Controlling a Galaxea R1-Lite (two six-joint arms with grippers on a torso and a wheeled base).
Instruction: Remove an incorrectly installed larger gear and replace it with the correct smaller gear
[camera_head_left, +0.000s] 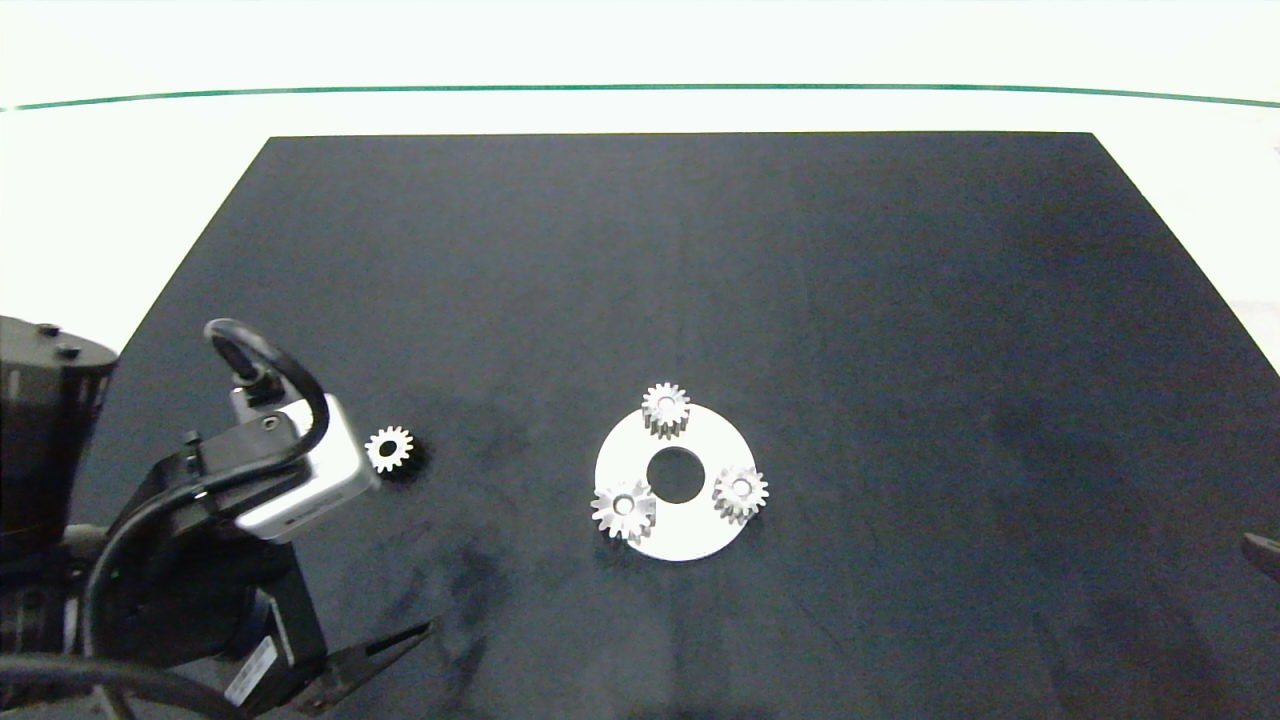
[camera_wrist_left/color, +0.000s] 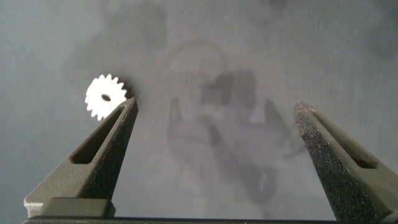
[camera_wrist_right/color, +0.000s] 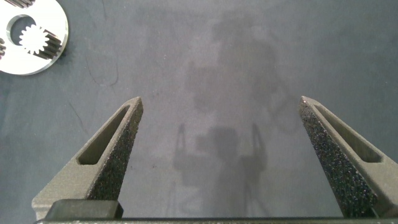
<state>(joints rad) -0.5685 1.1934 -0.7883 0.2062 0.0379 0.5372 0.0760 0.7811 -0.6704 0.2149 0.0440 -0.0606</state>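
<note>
Nearest, the left tool (camera_head_left: 400, 645) hangs with fingers apart, like the right tool (camera_wrist_right/color: 221, 155) off at the worktop's edge; it should straddle the wide long-toothed silver larger gear (camera_head_left: 623, 508) on the white ring plate (camera_head_left: 690, 535), lifting straight up, before fetching the small short-toothed silver smaller gear (camera_head_left: 389, 449) lying well left of the plate.

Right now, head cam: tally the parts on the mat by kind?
Larger gear: 1, on the round plate's near-left edge.
Small gears: 3, two on the plate, one loose on the mat by the left gripper.
Round plate with centre hole: 1.
Total: 5 parts.
</note>
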